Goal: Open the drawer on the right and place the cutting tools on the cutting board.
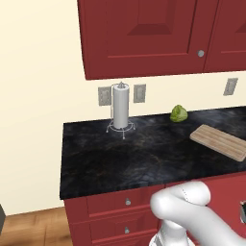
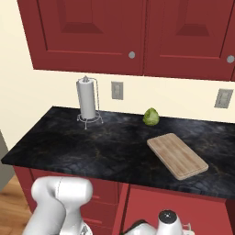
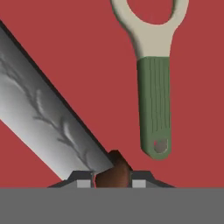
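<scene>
Tool [image 3: 113,177] pinches a knife [image 3: 48,127] inside the red drawer [image 3: 87,52].

Site I am driving in: a home kitchen, rendered. Evidence: dark red wall cabinets [image 2: 137,32] with round silver knobs above a black marbled bench [image 2: 105,147], matching red drawers [image 1: 115,202] under it. Paper towel roll [image 2: 87,98] upright on a wire stand near the cream wall, wall outlets [image 2: 117,90] behind it (grey plates). A round green vegetable [image 2: 151,116] and a tan cutting board [image 2: 177,155] lie on the bench. Wood-plank floor [image 1: 29,230] at lower left.
</scene>
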